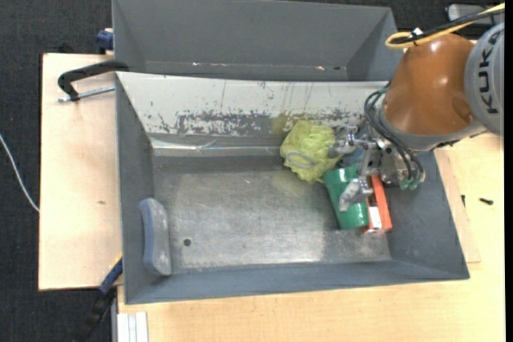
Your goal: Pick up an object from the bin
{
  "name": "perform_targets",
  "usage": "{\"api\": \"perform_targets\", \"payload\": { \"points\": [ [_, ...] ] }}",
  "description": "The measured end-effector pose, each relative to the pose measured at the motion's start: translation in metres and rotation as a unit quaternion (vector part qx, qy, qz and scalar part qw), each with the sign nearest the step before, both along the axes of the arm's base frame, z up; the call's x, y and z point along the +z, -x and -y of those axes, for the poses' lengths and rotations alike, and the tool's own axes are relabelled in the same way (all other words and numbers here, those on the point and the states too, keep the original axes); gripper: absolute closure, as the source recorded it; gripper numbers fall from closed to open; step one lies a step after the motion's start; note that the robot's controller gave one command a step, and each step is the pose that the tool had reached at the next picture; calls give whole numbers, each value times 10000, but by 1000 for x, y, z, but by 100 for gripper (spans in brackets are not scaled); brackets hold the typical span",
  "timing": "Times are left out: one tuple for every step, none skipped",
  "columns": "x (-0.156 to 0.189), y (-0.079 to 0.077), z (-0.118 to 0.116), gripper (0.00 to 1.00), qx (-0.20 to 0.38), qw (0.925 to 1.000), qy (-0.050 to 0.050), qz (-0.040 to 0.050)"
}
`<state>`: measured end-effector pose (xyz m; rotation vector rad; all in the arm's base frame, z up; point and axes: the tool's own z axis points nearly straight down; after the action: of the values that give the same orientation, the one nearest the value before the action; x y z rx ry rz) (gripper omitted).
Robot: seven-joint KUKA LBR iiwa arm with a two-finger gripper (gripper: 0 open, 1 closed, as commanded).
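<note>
The end effector [362, 182] is seen low at the right side of the bin [240, 272], directly over a green block [345, 208] that lies touching an orange-red bar [380, 214]. Whether it is spread or pressed together cannot be told. A crumpled yellow-green thing [307, 148] is found just behind the block. 1 grey-blue oblong piece [155, 235] lies well apart, front left.
</note>
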<state>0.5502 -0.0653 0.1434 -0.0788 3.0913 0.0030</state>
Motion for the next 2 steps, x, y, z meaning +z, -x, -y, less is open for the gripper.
{"api": "perform_targets", "payload": {
  "points": [
    [-68, 4, 23, 100, -995, 9946, -163, -227],
    [-68, 4, 23, 100, -993, 9947, -163, -227]
  ]
}}
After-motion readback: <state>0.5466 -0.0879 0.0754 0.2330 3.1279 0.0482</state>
